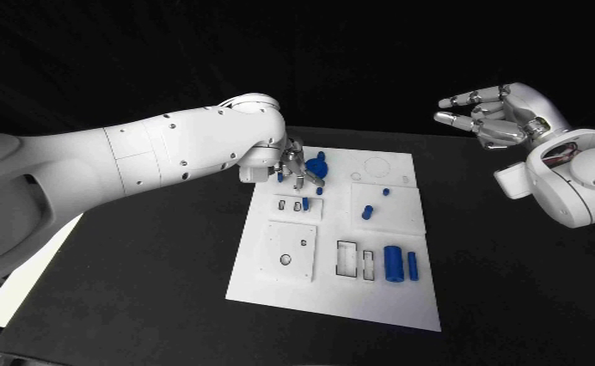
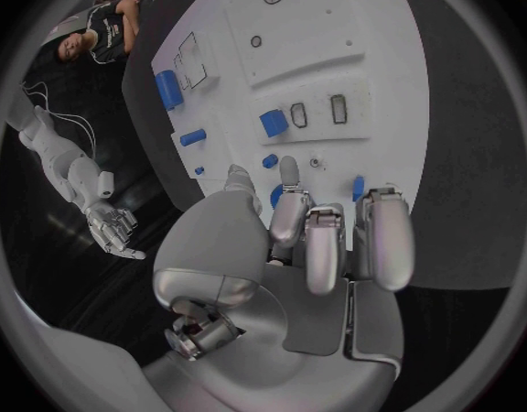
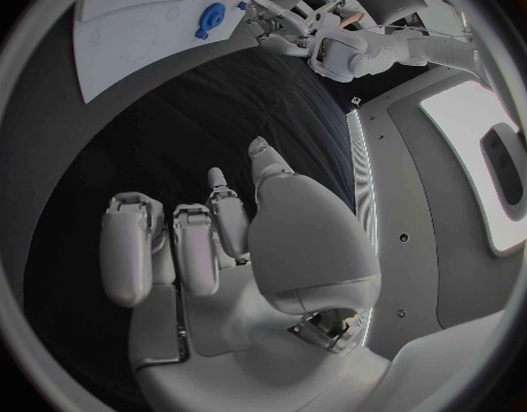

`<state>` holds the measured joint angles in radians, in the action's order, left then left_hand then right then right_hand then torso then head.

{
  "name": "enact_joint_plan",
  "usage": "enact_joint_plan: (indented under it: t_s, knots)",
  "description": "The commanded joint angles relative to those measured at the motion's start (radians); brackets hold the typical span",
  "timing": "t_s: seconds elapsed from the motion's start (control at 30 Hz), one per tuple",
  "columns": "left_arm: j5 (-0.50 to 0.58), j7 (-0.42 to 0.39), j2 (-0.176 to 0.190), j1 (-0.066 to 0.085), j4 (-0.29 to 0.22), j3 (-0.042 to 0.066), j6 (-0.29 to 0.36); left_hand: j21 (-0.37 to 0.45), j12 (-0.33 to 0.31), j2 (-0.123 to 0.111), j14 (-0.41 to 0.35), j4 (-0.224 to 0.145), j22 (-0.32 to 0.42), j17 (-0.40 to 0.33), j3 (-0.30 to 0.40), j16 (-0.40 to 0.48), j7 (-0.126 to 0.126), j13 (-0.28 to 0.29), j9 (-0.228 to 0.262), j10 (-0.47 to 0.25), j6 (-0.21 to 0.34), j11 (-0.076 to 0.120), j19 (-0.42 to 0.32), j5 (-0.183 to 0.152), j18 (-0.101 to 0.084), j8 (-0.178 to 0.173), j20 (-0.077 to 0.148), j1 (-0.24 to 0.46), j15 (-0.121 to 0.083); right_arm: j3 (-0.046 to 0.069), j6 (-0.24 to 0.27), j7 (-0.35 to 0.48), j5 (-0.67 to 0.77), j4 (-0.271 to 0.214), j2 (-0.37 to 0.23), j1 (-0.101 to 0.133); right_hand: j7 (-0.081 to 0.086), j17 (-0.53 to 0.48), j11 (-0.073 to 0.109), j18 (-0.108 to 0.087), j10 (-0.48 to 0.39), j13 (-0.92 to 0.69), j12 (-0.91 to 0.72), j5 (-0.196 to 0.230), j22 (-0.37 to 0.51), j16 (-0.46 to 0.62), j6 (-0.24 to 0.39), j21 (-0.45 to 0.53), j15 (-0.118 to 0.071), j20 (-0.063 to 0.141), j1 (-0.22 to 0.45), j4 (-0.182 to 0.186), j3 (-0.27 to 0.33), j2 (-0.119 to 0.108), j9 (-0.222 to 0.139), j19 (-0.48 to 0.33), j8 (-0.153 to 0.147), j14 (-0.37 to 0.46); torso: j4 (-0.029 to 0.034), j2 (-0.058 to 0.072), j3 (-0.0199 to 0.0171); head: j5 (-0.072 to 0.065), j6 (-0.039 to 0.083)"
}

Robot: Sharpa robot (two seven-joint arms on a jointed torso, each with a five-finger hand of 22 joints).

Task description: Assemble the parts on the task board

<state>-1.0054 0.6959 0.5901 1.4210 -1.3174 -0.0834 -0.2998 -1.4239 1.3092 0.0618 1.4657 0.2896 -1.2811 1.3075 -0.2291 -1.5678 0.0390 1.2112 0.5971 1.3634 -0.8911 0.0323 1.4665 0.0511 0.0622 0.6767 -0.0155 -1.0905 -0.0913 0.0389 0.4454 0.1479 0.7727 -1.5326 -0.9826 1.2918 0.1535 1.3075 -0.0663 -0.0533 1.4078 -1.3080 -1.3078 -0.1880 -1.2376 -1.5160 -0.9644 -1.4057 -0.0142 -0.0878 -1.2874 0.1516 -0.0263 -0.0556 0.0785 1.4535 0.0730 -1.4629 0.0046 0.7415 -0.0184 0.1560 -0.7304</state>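
Note:
The white task board (image 1: 334,297) lies mid-table. My left hand (image 1: 291,166) hovers low over its far left corner, fingers curled beside a blue round part (image 1: 319,165). In the left wrist view, blue of that part (image 2: 275,195) shows only to the left of my fingers (image 2: 321,238). A small blue peg (image 1: 305,204) stands in a slotted plate. Two small blue pieces (image 1: 367,210) lie mid-board, and a blue cylinder (image 1: 393,263) and a thin bar (image 1: 413,265) lie near the right edge. My right hand (image 1: 496,117) is raised off to the board's right, fingers apart and empty.
The board carries a plate with a round hole (image 1: 291,253), rectangular cutouts (image 1: 356,259) and a circle outline (image 1: 376,166). Black table (image 1: 149,297) surrounds the board on every side. The board's corner (image 3: 126,27) appears in the right wrist view.

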Motion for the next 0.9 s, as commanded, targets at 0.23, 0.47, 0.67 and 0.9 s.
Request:
enact_joint_plan:
  t_s: [0.23, 0.47, 0.67, 0.9]
  knots:
    - [-0.004, 0.129, -0.007, -0.010, 0.021, -0.002, -0.074, -0.003, 0.008, 0.014, 0.105, 0.000, -0.003, 0.263, -0.006, -0.003, 0.002, 0.002, 0.002, 0.002, 0.001, -0.003, 0.026, -0.002, -0.011, -0.001, 0.003, 0.000, -0.001, 0.000, -0.010, -0.003, 0.011, 0.004, 0.001, -0.001, -0.002, 0.172, 0.002, -0.013, -0.007, -0.082, 0.006, -0.009, 0.002, 0.006, -0.005, 0.007, 0.001, 0.000, -0.001, -0.001, 0.008, 0.009, 0.002, -0.010, 0.004, -0.084, -0.0011, 0.001, 0.0024, -0.002, -0.004]
    - [0.004, 0.131, -0.007, -0.019, 0.024, -0.004, -0.088, -0.006, 0.010, 0.015, 0.105, 0.000, -0.007, 0.263, -0.006, -0.003, 0.002, 0.005, 0.003, 0.004, 0.000, -0.003, 0.028, -0.002, -0.012, -0.001, 0.002, 0.000, -0.001, -0.001, -0.011, -0.004, 0.011, 0.005, 0.002, -0.001, -0.002, 0.172, 0.002, -0.013, -0.007, -0.081, 0.007, -0.014, 0.003, 0.006, -0.005, 0.007, 0.001, 0.000, -0.002, -0.001, 0.009, 0.010, 0.002, -0.010, 0.004, -0.085, -0.0008, 0.002, 0.0031, -0.003, -0.008]
    - [0.033, 0.130, -0.005, -0.027, 0.019, -0.005, -0.086, -0.006, 0.009, 0.020, 0.105, -0.002, -0.007, 0.263, -0.004, -0.003, 0.001, 0.004, 0.006, 0.003, -0.001, -0.003, 0.028, -0.002, -0.012, 0.000, 0.002, -0.005, -0.001, -0.001, -0.013, -0.005, 0.011, 0.010, 0.005, -0.002, -0.002, 0.172, 0.002, -0.013, -0.007, -0.081, 0.006, -0.016, 0.003, 0.006, -0.005, 0.007, 0.001, 0.000, -0.003, -0.001, 0.010, 0.011, 0.002, -0.010, 0.004, -0.085, -0.0021, 0.001, 0.0017, -0.004, -0.012]
    - [0.054, 0.128, -0.003, -0.030, 0.015, -0.005, -0.078, -0.008, 0.012, 0.026, 0.105, -0.004, -0.012, 0.263, 0.000, -0.003, 0.001, 0.008, 0.010, 0.005, -0.002, -0.002, 0.029, -0.001, -0.012, 0.000, 0.001, -0.016, 0.000, -0.002, -0.015, -0.005, 0.012, 0.015, 0.013, -0.003, -0.002, 0.171, 0.002, -0.013, -0.007, -0.081, 0.007, -0.017, 0.003, 0.007, -0.005, 0.008, 0.001, 0.000, -0.003, -0.001, 0.010, 0.011, 0.002, -0.010, 0.004, -0.085, -0.0026, 0.002, 0.0009, -0.004, -0.012]
